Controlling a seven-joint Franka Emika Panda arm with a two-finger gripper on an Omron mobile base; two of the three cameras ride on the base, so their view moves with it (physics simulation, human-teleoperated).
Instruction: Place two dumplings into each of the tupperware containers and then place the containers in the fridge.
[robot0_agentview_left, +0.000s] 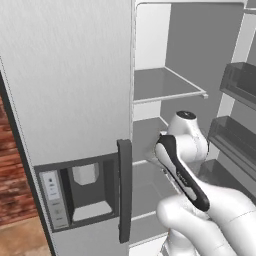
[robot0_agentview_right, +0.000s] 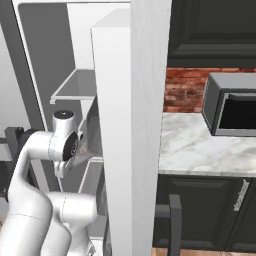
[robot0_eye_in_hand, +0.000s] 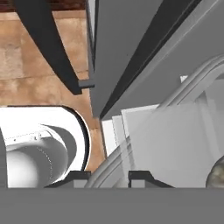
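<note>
Apparently nearing completion: gripper (robot0_eye_in_hand: 108, 175) clenching the flared rim of a tupperware container (robot0_eye_in_hand: 175, 135) and carrying it, one dumpling (robot0_eye_in_hand: 217, 176) showing at its edge, into the open fridge (robot0_agentview_left: 150, 90) above a pale shelf (robot0_agentview_left: 165, 86); other container's whereabouts not determinable.

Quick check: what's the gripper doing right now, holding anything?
Gripper: closed on the rim of a tupperware container inside the fridge.
</note>
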